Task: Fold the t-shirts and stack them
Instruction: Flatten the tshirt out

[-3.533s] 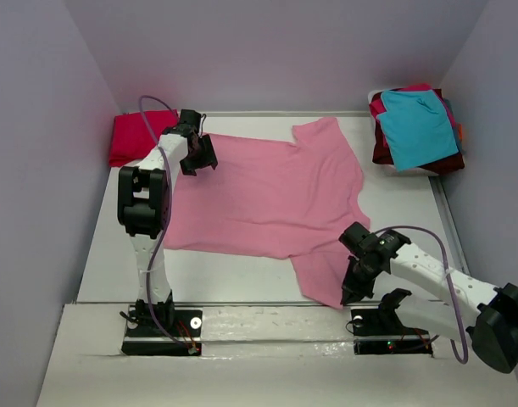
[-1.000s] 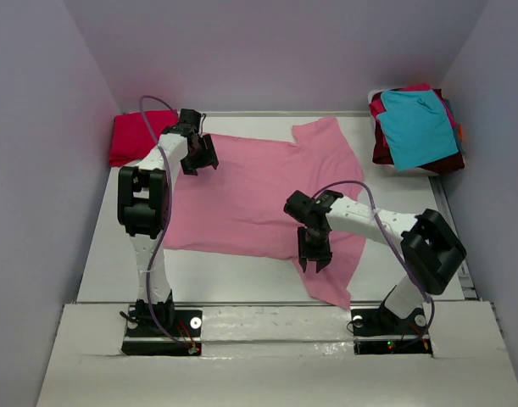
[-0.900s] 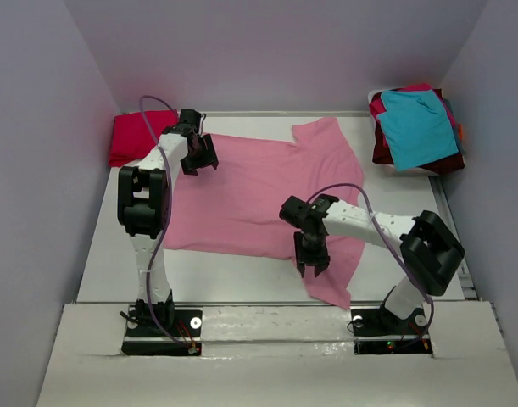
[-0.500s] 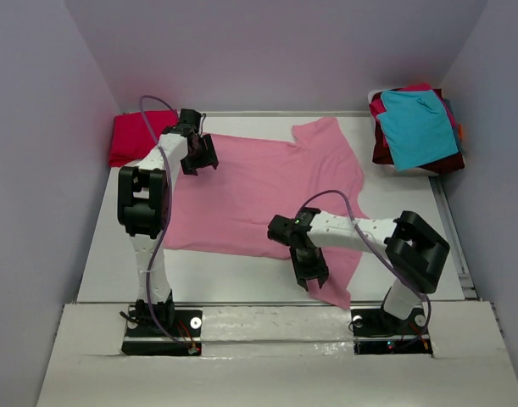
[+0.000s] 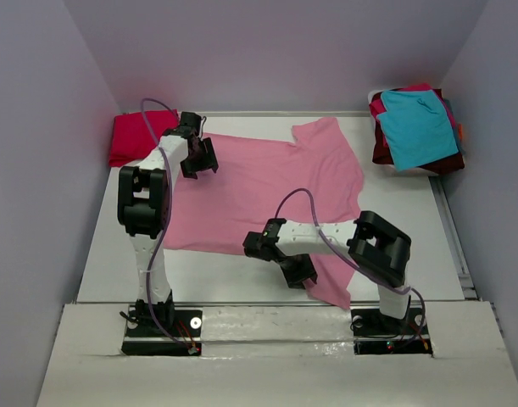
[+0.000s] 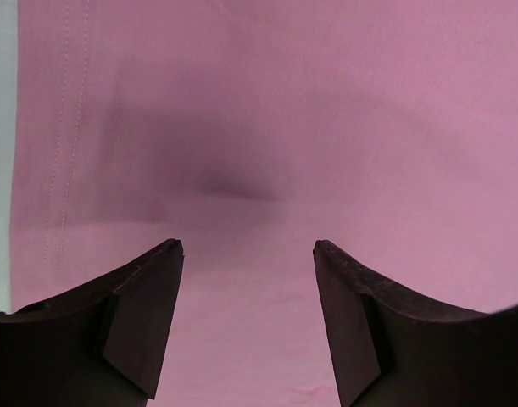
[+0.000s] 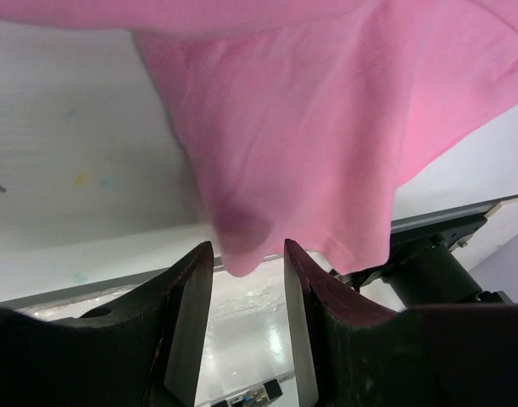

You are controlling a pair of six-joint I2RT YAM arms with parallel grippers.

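Observation:
A light pink t-shirt (image 5: 259, 182) lies spread flat across the middle of the table; it fills the left wrist view (image 6: 326, 127). My left gripper (image 5: 201, 161) hovers over its far left part, open (image 6: 246, 246), nothing between the fingers. My right gripper (image 5: 299, 273) sits low at the left edge of the near sleeve (image 5: 335, 284). Its jaws stand partly open (image 7: 247, 246), and a blurred lobe of the pink sleeve (image 7: 309, 127) reaches just between the fingertips, with a gap on either side. A folded crimson tee (image 5: 133, 137) lies at the far left.
A pile of tees with a teal one (image 5: 418, 127) on top and a maroon one (image 5: 381, 154) under it sits at the far right corner. Walls close in left, back and right. The table's near edge (image 7: 89, 284) and my right arm's base (image 7: 437, 267) lie just beyond the right gripper.
The right arm has swung left across the near sleeve, its gripper going from the sleeve's right side to its left edge. The left arm has not moved.

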